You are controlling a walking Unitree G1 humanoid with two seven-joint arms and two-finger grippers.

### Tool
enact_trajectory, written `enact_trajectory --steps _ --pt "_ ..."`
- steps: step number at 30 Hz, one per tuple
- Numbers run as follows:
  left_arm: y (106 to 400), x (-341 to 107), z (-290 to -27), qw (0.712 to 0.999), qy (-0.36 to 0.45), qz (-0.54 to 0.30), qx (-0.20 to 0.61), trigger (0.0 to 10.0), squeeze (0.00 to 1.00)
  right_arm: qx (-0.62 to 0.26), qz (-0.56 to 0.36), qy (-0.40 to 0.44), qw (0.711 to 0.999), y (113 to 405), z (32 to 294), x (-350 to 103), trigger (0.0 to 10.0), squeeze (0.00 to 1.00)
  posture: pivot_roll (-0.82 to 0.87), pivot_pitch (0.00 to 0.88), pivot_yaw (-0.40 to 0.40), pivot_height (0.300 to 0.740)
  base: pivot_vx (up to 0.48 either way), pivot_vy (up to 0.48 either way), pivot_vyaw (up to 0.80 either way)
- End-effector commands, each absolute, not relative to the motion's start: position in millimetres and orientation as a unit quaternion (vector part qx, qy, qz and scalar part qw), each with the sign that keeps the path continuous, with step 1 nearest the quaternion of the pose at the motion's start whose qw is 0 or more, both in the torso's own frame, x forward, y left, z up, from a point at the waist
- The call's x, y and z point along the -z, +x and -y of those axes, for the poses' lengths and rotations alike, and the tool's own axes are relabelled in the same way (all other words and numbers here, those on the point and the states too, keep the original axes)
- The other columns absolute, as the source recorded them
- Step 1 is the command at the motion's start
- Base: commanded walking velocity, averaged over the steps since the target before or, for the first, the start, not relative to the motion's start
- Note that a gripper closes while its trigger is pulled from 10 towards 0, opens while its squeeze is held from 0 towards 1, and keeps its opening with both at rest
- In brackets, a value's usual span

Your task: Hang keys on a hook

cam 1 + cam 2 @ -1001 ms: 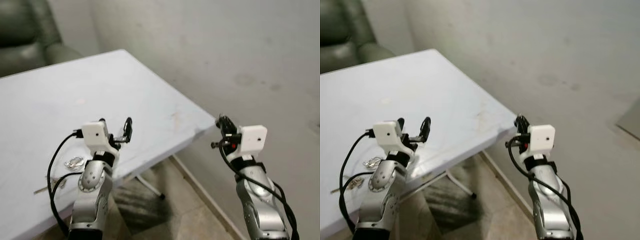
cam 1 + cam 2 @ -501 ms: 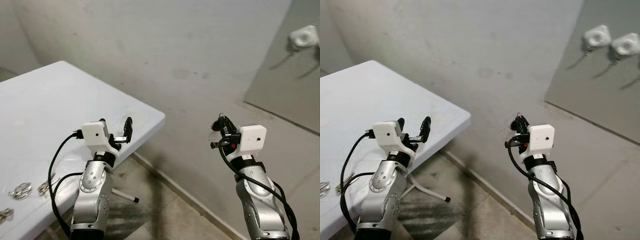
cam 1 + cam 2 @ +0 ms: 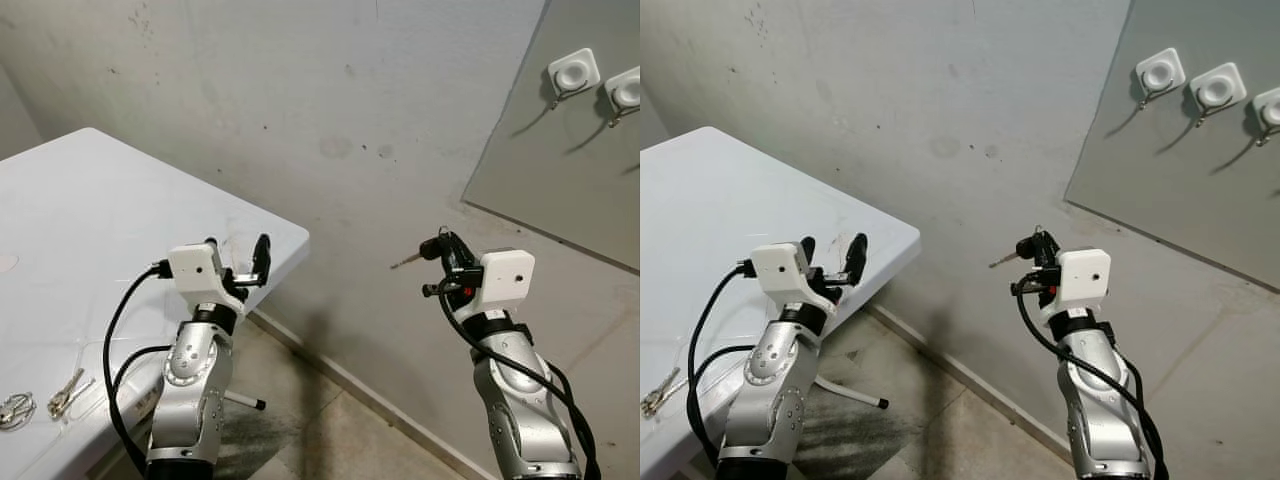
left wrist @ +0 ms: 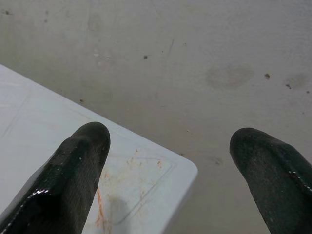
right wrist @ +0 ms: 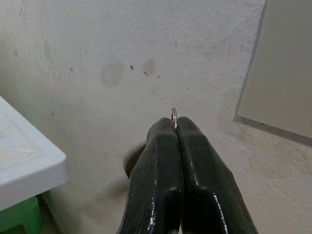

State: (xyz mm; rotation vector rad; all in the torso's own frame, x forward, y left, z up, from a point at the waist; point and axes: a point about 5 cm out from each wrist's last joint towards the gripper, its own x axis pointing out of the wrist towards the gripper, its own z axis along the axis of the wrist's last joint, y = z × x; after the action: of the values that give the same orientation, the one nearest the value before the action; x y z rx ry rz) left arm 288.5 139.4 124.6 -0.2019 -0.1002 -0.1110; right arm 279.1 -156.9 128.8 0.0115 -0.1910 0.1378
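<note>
Since the earlier frames the head camera swings away from the tabletop (image 3: 120, 200) toward the wall: the tabletop slides to the robot's left and a grey panel (image 3: 1200, 190) with white hooks comes into view up on the right. The arms keep the same pose in front of the body, so this reads as the robot turning, not the things moving.

The right end effector (image 3: 1033, 246) is raised in front of the wall with its two black fingers (image 5: 195, 161) pressed tightly together on the keys (image 3: 1012, 257). A thin metal ring pokes out between the fingertips in the right wrist view, and a key blade sticks out sideways toward the robot's left in the head views. The left end effector (image 3: 238, 260) hovers above the tabletop's corner, fingers spread wide, holding nothing. More keys (image 3: 40, 402) lie on the tabletop at the robot's far left.

The step in hand looks like the carry: keys gripped, robot turning to face the hooks. The nearest hook (image 3: 1160, 74) sits well above and to the right of the right end effector, well apart from it. The next move probably calls for stepping closer, lifting the right arm, and lining the exposed ring up with a hook's prong before easing the grip. The ring shows little beyond the fingertips, so that alignment may be fiddly.
</note>
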Motion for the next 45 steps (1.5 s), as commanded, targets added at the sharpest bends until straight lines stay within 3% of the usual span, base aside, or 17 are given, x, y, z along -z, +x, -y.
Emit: enact_trajectory --steps 1,5,9,45 --pt "288.4 -127.1 -137.1 0.992 -0.093 0.056 0.067 10.0 0.00 -0.071 0.105 0.002 0.992 279.4 156.2 -134.9 10.0 0.00 -0.06 0.000 -0.013 0.740 0.000 0.000 -0.76" --pt "287.9 -128.0 -136.0 0.993 -0.081 0.057 0.069 10.0 0.00 -0.071 0.105 0.002 0.992 279.4 155.8 -135.1 10.0 0.00 -0.06 0.000 -0.012 0.740 0.000 -0.240 -0.76" --pt "287.9 -127.7 -134.4 0.989 -0.120 0.059 0.068 10.0 0.00 -0.072 0.105 0.002 0.992 279.3 155.5 -135.0 10.0 0.00 -0.06 0.000 -0.014 0.740 0.000 -0.120 -0.76" --pt "288.2 -124.8 -128.6 0.994 -0.071 0.041 0.073 10.0 0.00 -0.064 0.105 0.003 0.992 280.4 156.7 -136.5 10.0 0.00 -0.06 0.000 -0.019 0.740 0.000 0.000 -0.70"
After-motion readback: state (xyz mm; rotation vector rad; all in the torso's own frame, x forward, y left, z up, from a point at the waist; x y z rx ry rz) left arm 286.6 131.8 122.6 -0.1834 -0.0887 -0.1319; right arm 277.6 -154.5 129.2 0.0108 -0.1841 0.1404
